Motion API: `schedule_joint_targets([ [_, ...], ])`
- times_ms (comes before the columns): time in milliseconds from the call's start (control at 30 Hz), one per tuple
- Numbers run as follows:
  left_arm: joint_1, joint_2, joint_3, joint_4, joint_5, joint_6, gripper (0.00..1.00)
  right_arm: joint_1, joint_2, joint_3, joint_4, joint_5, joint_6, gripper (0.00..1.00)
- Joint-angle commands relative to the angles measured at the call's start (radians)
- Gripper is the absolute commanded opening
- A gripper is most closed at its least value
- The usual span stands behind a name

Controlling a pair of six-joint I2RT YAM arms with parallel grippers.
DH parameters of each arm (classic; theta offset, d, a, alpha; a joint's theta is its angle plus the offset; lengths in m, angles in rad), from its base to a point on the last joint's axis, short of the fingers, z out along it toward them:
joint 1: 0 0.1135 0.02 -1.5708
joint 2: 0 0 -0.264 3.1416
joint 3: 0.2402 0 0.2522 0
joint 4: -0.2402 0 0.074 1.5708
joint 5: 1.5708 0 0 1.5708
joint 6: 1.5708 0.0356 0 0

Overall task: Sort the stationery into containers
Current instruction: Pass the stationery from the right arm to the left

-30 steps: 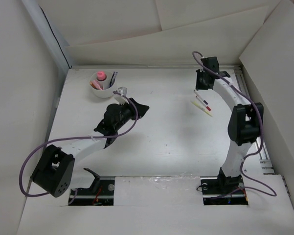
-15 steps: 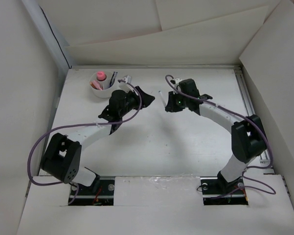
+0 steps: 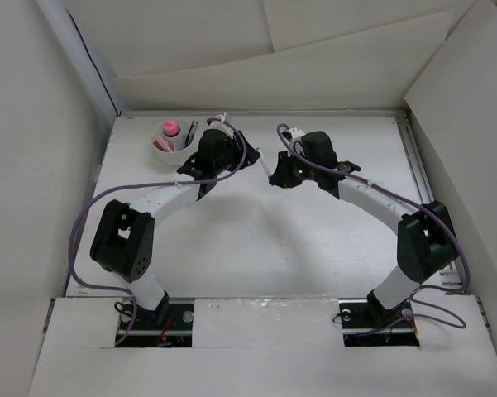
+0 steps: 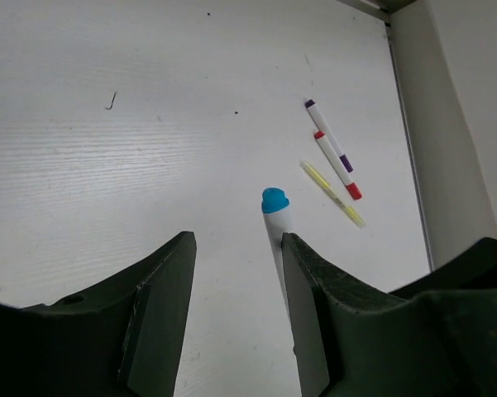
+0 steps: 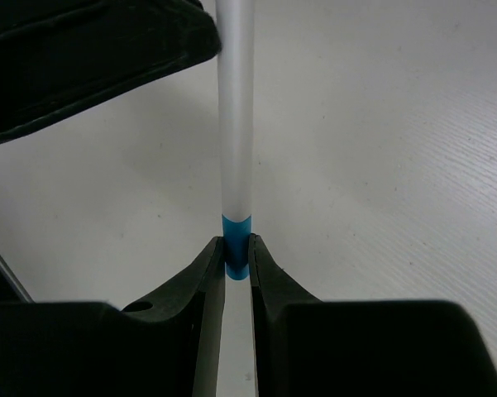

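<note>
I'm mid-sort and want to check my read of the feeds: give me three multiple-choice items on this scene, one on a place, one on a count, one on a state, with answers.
1. Where on the table does the white cup stand?
A) far left corner
B) near right edge
C) between the arm bases

2. How many loose pens lie on the table in the left wrist view?
A) one
B) three
C) five

3. What state are the right fingers in?
A) open over bare table
B) shut on the cup's rim
C) shut on the blue-capped pen

Answers:
1 A, the top view shows it far left, by the wall.
2 B, a purple-tipped, a red-tipped and a yellow one lie close together.
3 C, the right wrist view shows both fingers pinching the pen's blue band.
</note>
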Motion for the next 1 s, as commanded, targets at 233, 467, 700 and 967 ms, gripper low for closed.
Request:
schedule_joint_targets([
  [233,0.036,0.012,0.046,-0.017,0.029,0.016,0.42,0.017,-0.029,-0.010,0.054,-0.039,-0.006,0.00],
  [467,0.203,-0.151,-0.173,0.109,-0.050,-0.129,0.12,0.017,-0.029,-0.010,0.054,-0.030,-0.006,0.00],
  [700,0.444,-0.220,-0.304,0.136,-0.167,-0.216,0.00,0.008,-0.049,-0.019,0.054,-0.030,-0.006,0.00],
  [967,0.463,-0.137,-0.134,0.011,-0.363,-0.187,0.00,0.008,-0.049,-0.019,0.054,-0.030,-0.006,0.00],
])
